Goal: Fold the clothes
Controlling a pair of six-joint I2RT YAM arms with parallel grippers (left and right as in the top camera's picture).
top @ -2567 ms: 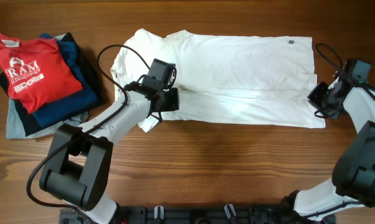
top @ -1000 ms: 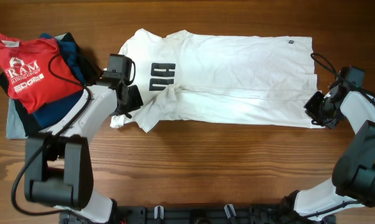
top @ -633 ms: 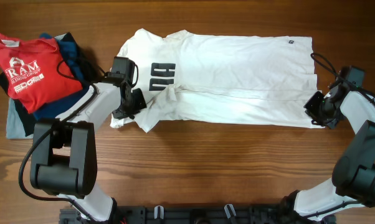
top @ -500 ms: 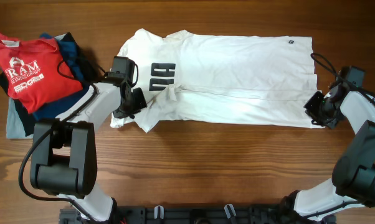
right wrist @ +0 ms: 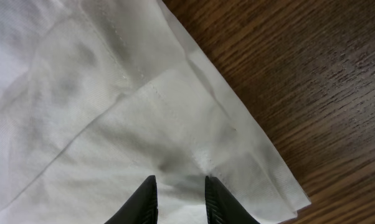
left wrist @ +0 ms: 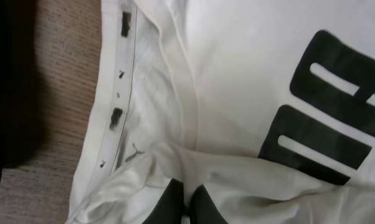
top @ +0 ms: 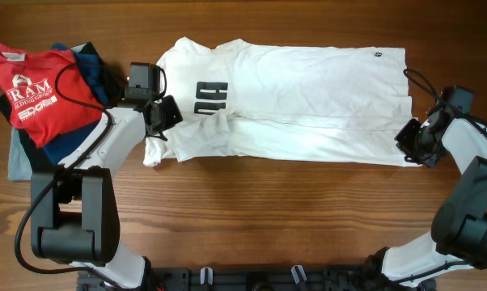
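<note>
1. The wooden table (top: 268, 210) carries everything, and both sets of jaws are down at its surface.
2. The white T-shirt (top: 308, 97) lies spread flat between the two sets of jaws. Its collar end is at the left pair and its hem end is at the right pair.
3. A red T-shirt (top: 41, 89) tops a stack of dark blue and grey garments (top: 69, 149). The stack sits just beyond the left jaws, on the side away from the white shirt.
4. The left gripper (left wrist: 186, 202) has its jaws pressed together on a raised fold of the white shirt.
5. The right gripper (right wrist: 180, 199) has its jaws set narrow over the layered hem corner. Cloth shows between them, but whether they pinch it I cannot tell.
6. The black lettering (left wrist: 324, 124) lies just ahead of the left jaws, and the collar (left wrist: 187, 93) runs straight out from them.
</note>
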